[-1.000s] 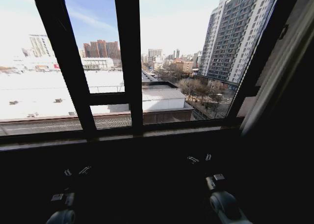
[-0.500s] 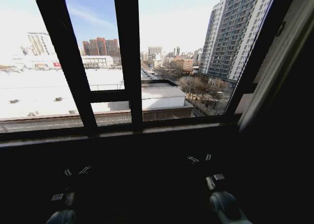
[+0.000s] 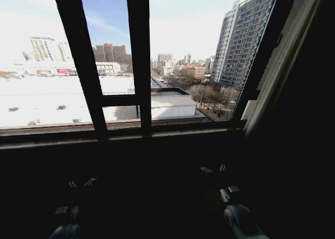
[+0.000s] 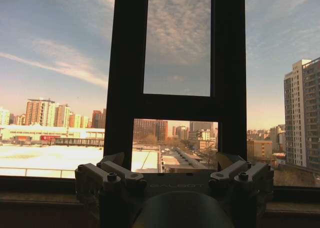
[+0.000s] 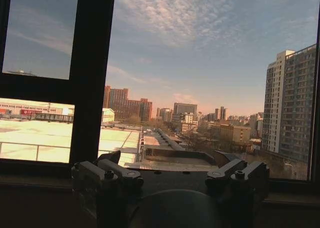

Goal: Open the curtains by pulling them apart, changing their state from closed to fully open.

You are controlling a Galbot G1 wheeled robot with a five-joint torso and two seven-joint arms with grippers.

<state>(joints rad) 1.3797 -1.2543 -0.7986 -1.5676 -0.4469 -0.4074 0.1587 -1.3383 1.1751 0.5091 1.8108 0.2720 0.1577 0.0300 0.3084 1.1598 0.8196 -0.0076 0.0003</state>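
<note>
- Pale cream fabric, which I take to be the curtain (image 3: 285,61), hangs as a narrow slanting band at the far right edge of the window in my head view; it is dim there, so I cannot make out its pleats.
- Black window frame (image 3: 138,61) stands uncovered across the middle of the view, two upright bars joined by a short crossbar, with a dark sill (image 3: 120,137) below.
- Through the glass I see a white flat roof (image 3: 47,100), a tall apartment block (image 3: 243,40) on the right, and distant red-brown buildings.
- My left gripper (image 3: 79,184) sits low in the dark foreground on the left, below the sill and touching nothing; in the left wrist view (image 4: 175,175) its fingers (image 4: 107,173) are spread wide apart with nothing between them, facing the frame bars.
- My right gripper (image 3: 213,169) sits low on the right, likewise apart from the window; in the right wrist view (image 5: 170,175) its fingers (image 5: 112,173) are also spread, empty, facing the glass beside one bar.
</note>
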